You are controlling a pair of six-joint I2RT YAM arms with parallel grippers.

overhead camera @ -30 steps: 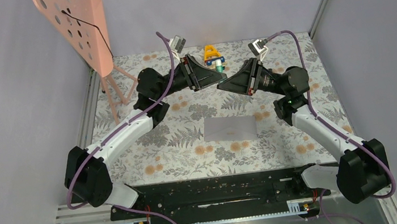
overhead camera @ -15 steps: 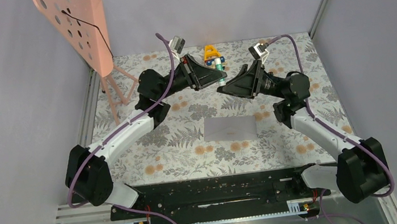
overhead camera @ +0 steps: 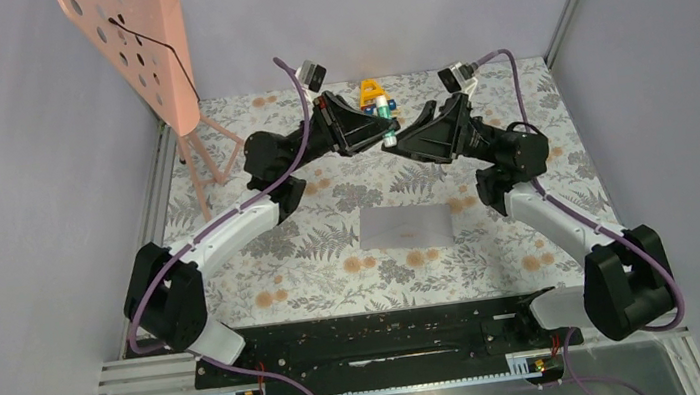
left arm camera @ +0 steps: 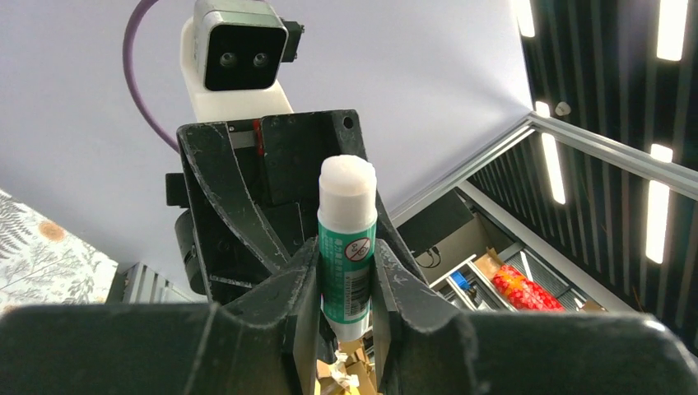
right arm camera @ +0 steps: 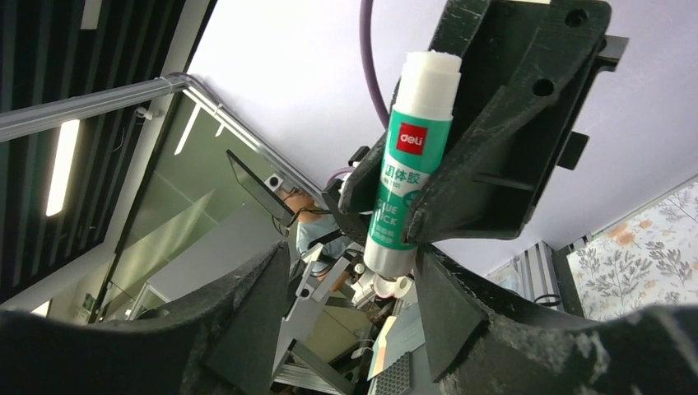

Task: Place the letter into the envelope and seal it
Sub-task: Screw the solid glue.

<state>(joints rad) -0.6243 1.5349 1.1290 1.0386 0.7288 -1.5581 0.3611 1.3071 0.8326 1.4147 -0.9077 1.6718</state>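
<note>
Glue stick (left arm camera: 346, 239): uncapped, white tip exposed, held up in the air beyond the envelope's far edge, probably readied for sealing.
Left gripper (left arm camera: 342, 309): your jaws are clamped on the stick's green barrel, holding it steady.
Right gripper (right arm camera: 354, 288): your jaws stand apart either side of the stick's lower end, gripping nothing; no cap is visible in them.
Envelope (overhead camera: 406, 225): flat on the floral table (overhead camera: 314, 262), nearer you than both grippers, untouched.
Letter: you can't see it; likely inside already.
Yellow toy (overhead camera: 371, 92): beyond the envelope, behind the grippers, out of your way.
</note>
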